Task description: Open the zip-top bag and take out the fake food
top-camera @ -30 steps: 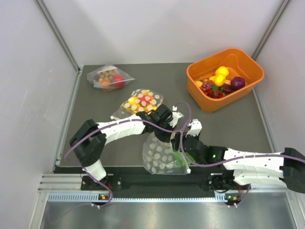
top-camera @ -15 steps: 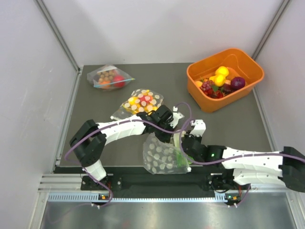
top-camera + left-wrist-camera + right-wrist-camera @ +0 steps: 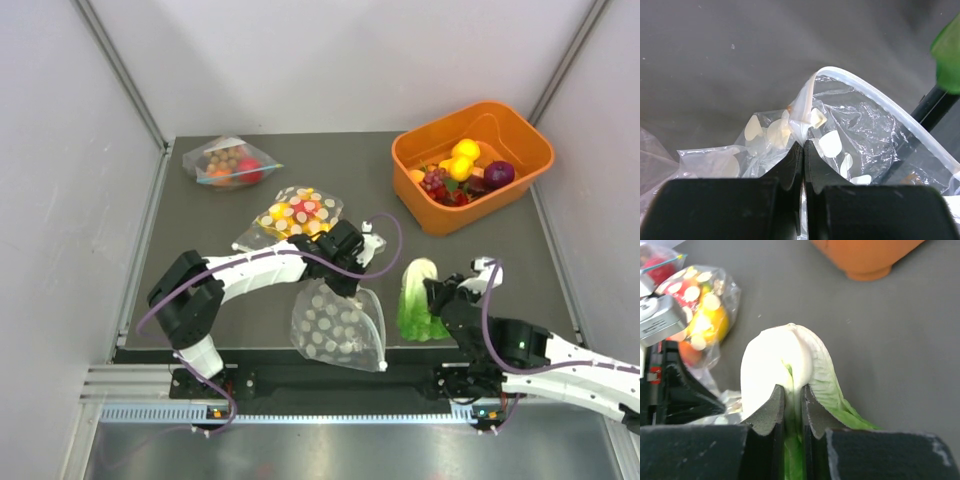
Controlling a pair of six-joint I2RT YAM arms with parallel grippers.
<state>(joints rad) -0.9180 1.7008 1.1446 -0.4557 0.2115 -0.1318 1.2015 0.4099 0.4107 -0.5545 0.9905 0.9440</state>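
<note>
Left pincer (image 3: 338, 284) was shut tight on the top edge of the zip-top bag (image 3: 338, 326), with a fold of clear dotted plastic pinched between its fingertips (image 3: 790, 160) in the left wrist view. The bag hung from that grip with its lower part on the bench (image 3: 500, 250), near the front edge. Its zip strip curved away to the right and the mouth gaped. Right pincer (image 3: 437, 298) was clamped on the lettuce (image 3: 417, 298). In the right wrist view the two fingers (image 3: 774, 405) squeezed the pale white stem end, with green leaf running down the right side. The lettuce was outside the bag, just to its right and apart from it, white end up and green ruffles in the air above the bench. A green blur at the upper right corner of the left wrist view was the same lettuce. Behind the left pincer lay a second dotted bag (image 3: 298, 213) with yellow and red pieces, close to the left arm. A plain clear bag (image 3: 228, 162) with brown balls sat far back on the left. An orange tub (image 3: 520, 135) stood at the back right, well apart from both pincers. It held yellow lemons (image 3: 464, 150), a dark grape bunch (image 3: 434, 181) and a purple onion piece (image 3: 498, 174).
</note>
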